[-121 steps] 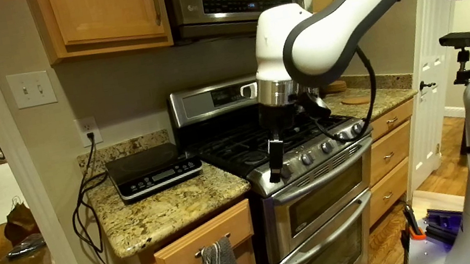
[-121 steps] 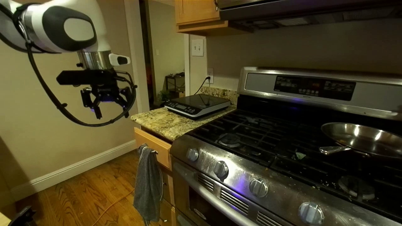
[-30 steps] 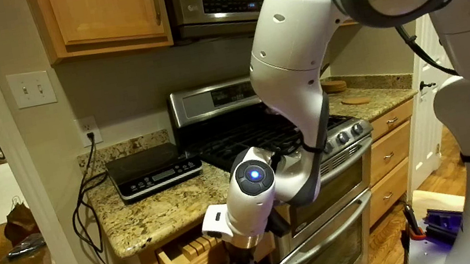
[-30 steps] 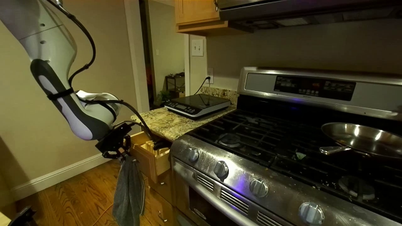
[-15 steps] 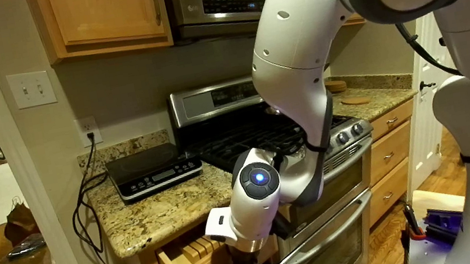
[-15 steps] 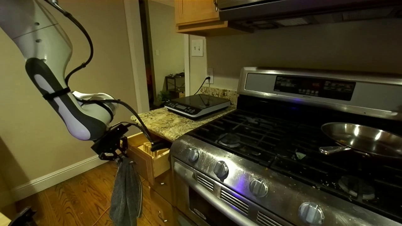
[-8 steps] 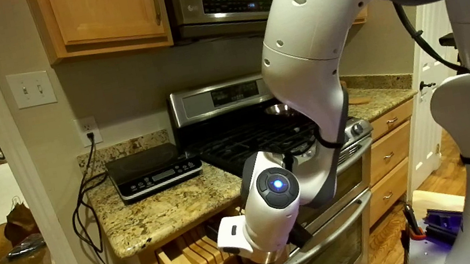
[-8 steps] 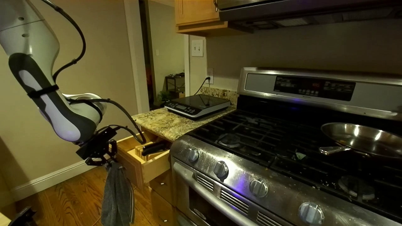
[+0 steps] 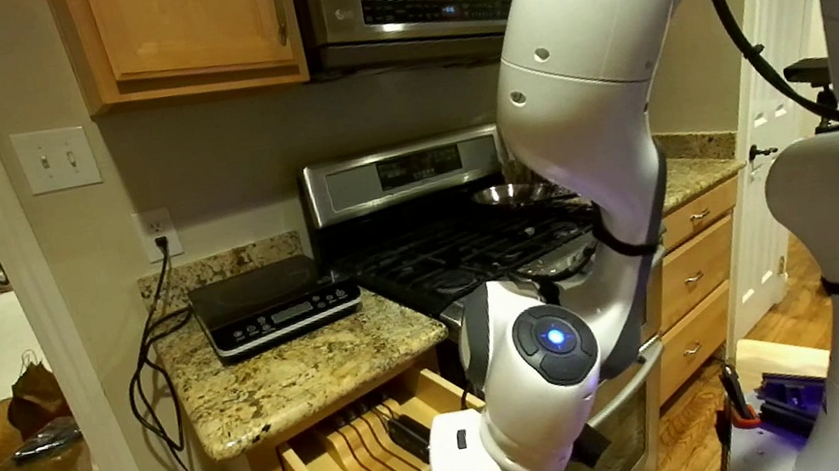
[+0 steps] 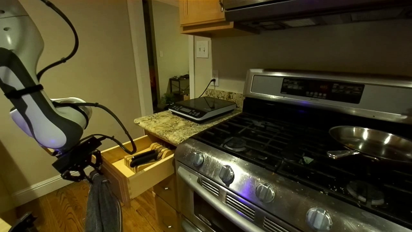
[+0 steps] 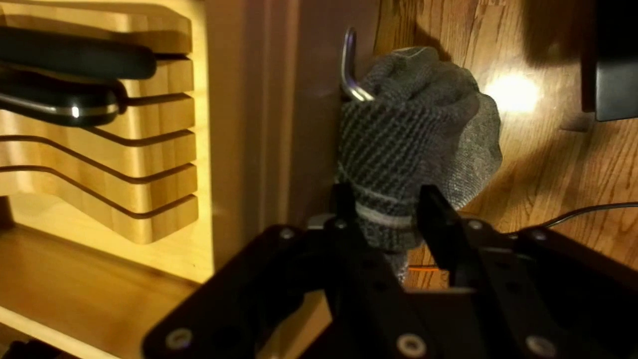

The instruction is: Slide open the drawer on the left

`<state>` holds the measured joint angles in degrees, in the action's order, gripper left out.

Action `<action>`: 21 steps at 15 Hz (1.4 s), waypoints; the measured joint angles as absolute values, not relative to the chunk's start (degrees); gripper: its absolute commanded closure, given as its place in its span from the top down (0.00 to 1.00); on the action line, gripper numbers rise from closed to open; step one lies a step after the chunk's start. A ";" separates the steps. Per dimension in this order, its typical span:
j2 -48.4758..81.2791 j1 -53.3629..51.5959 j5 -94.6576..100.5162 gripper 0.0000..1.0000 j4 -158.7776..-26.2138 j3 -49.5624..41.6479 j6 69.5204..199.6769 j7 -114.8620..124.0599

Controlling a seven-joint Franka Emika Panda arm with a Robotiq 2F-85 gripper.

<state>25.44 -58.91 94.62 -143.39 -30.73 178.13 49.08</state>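
1. Knife drawer (image 10: 151, 178) stands out from beneath the granite countertop (image 10: 170, 124), just beside the gas range (image 10: 276, 154) and left of it in both exterior views; how far along the task is, and whether any travel remains, I cannot tell

2. Gripper (image 11: 386, 202) is at the drawer front (image 11: 309, 129), fingertips (image 11: 345, 202) part-way apart, with the grey dish towel (image 11: 394, 144) between them; whether they press on cloth, pinch the metal bar handle (image 11: 348, 62) beneath, or merely hook it, I cannot tell

3. Weight should be moderate: a rigid wooden box carrying a slotted knife block (image 11: 169, 152) and at least two black-handled knives (image 11: 79, 55), so a slow, even pull suits it better than a jerk, which could shift the blades

4. Towel looks soft and loose; it may slip along the handle or bunch up, robbing the fingers of bite, whereas the metal underneath should be stiff and take a firm pull

5. Best hold, I judge, is on the handle itself, near its middle, one finger behind the bar, drawing straight outward and level; pulling from one end could make the drawer bind against its sides
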 measured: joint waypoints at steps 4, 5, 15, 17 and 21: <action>23.68 -59.86 96.35 0.96 -144.20 -29.52 178.19 49.64; 22.91 -60.22 96.64 0.98 -144.19 -29.19 178.20 49.64; 13.44 -62.20 96.43 1.00 -150.10 -29.80 178.81 44.80; 11.86 -62.04 96.18 1.00 -151.59 -31.09 179.25 42.34; 8.82 -61.47 93.11 1.00 -154.29 -34.32 179.37 34.52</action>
<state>8.82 -61.47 93.11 -154.29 -34.32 179.37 34.52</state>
